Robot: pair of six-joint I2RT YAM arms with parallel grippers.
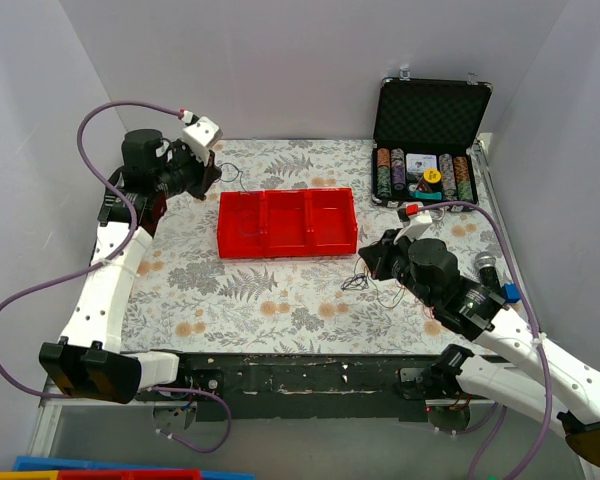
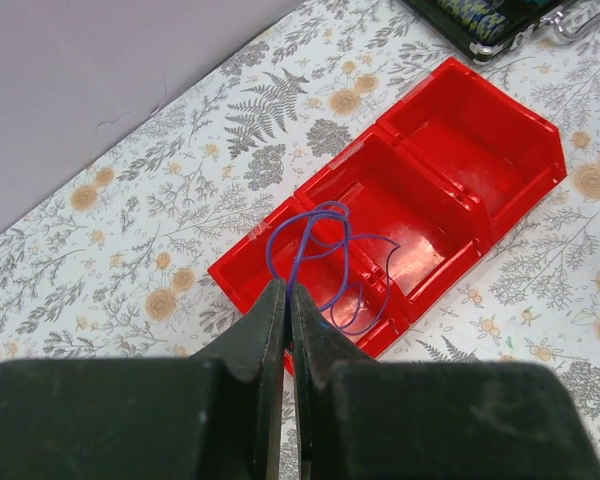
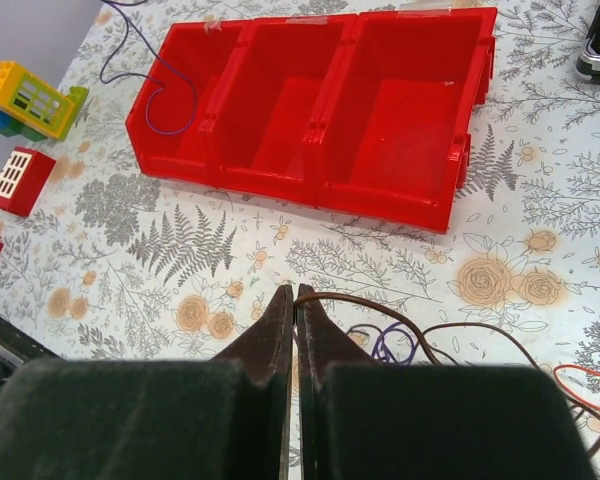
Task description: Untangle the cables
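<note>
The left gripper point(image 2: 288, 300) is pinched shut on a purple wire point(image 2: 332, 262), whose loops hang just ahead of its tips over the bin's point(image 2: 500, 150) end compartment. The right gripper point(image 3: 294, 300), closed too, appears to nip a brown wire point(image 3: 355, 296) that runs rightward from its tips into the cables point(image 3: 385, 345), so this arm is the nearer.

The cloth point(image 1: 280, 290) is white with grey ferns and tan roses. The bin point(image 1: 280, 247) is bright red all over. In the middle of my left wrist view a purple wire point(image 2: 325, 208) shows against the red. Low in my right wrist view lie a brown wire point(image 3: 380, 300), a purple loop point(image 3: 385, 345) and a red wire point(image 3: 585, 375). At that view's upper left sit a yellow-green-blue brick point(image 3: 30, 95) and a red-and-white one point(image 3: 20, 180). In the top view's upper right, the case point(image 1: 430, 110) is black and its chips point(image 1: 420, 172) are striped.
</note>
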